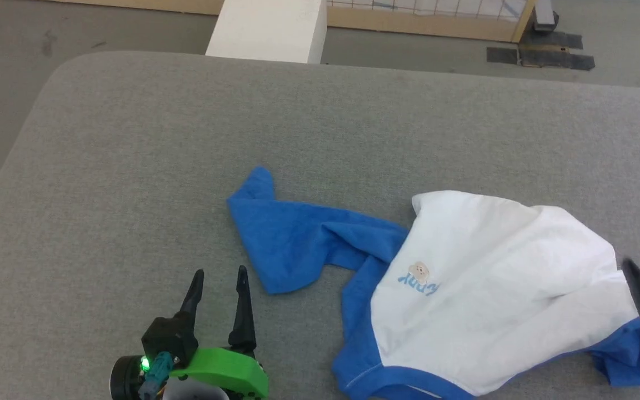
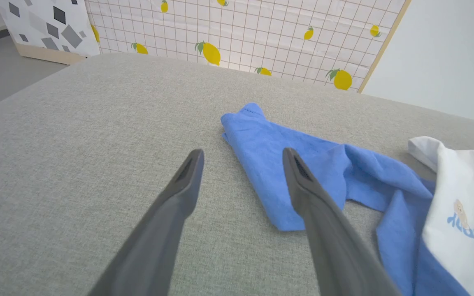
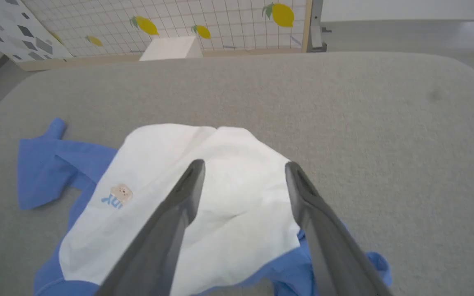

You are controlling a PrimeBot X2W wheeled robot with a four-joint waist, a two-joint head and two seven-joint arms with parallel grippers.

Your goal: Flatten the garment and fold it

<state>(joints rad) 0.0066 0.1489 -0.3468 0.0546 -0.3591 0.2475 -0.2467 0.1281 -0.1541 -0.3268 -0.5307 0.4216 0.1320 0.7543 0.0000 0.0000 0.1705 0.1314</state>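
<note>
The garment [image 1: 492, 289] lies crumpled on the grey table [image 1: 186, 139], white body to the right with a small emblem [image 1: 420, 272], one blue sleeve [image 1: 292, 233] stretched to the left. My left gripper [image 1: 219, 276] stands open at the lower left, just left of that sleeve [image 2: 286, 164], holding nothing. In its own wrist view the left gripper [image 2: 241, 158] has one finger over the sleeve's edge. My right gripper [image 3: 243, 168] hovers open above the white body [image 3: 220, 197], empty. One right fingertip [image 1: 631, 272] shows at the frame's right edge.
A white block [image 1: 267, 28] stands beyond the table's far edge. A lemon-patterned grid panel [image 2: 241, 33] and a wooden-framed screen [image 1: 425, 16] stand behind. Bare grey table cloth spreads to the left and far side of the garment.
</note>
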